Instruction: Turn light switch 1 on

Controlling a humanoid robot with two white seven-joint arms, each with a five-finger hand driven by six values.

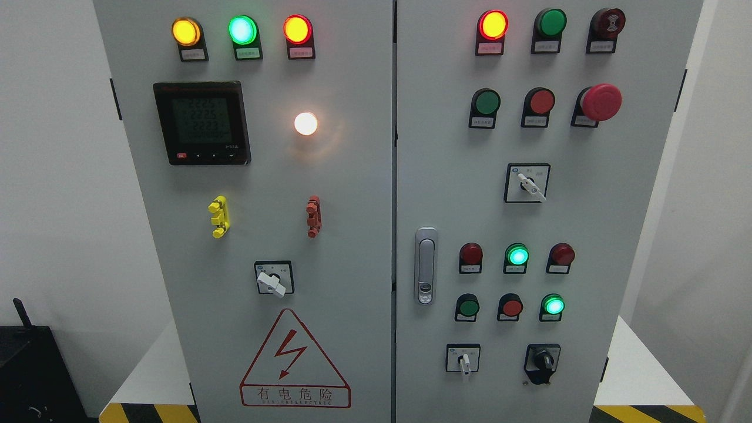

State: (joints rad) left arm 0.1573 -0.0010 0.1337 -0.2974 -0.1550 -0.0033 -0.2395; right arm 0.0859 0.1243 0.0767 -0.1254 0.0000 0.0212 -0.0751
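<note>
The electrical cabinet point(364, 235) stood facing the room with both doors closed, and neither of the robot's arms or hands appeared anywhere in the head view. Their fingers therefore could not be assessed; nothing was seen touching the panel.

On the left door, a round white lamp point(305, 123) glowed just right of the digital meter point(201, 123). Three indicator lights across the top of that door were lit: yellow point(185, 31), green point(242, 29) and red point(297, 29). Below sat a yellow toggle point(218, 217) and a red toggle point(314, 216), well apart, with a white-handled rotary selector point(272, 282) beneath and between them.

Which control counted as light switch 1 could not be read from the labels, which were too small. The two toggles under the white lamp were the likeliest candidates, in my judgement.

As to progress: the white lamp was burning, which could mean the switching was already done, though no link between lamp and switch was evident. Equally, with no hand near any control, the reach might not have begun. The frame alone did not settle it.
</note>
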